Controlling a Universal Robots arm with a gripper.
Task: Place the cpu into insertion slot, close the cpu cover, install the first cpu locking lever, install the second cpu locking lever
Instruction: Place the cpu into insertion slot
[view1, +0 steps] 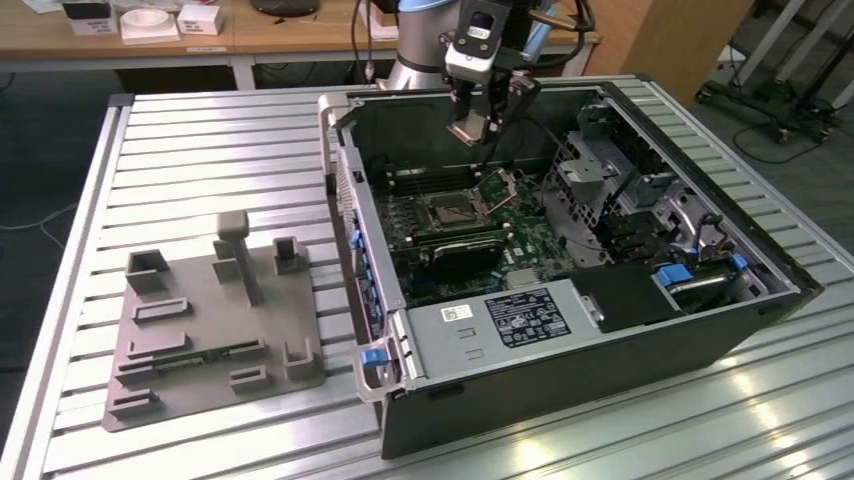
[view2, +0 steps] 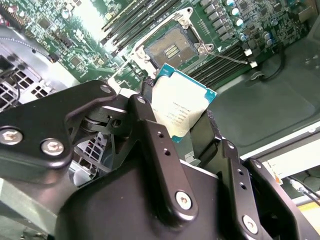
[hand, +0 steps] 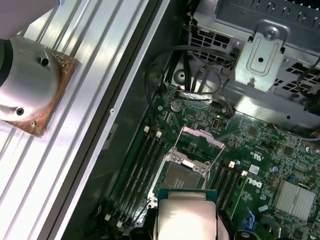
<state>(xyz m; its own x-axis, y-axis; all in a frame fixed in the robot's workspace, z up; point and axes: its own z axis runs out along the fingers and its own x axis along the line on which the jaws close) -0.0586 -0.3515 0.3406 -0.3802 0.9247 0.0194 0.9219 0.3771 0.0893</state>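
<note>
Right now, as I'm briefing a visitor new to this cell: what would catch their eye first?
The cpu, clamped in the gripper in the second wrist view, hangs over the open computer case. Beneath it, in the first wrist view, the insertion slot lies bare with its cpu cover tilted up.

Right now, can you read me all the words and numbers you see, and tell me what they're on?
Nothing can be quoted.
The cpu: dark print on its metal top, too blurred.
Power supply labels: too small.
Motherboard: tiny white markings, too small.
</note>
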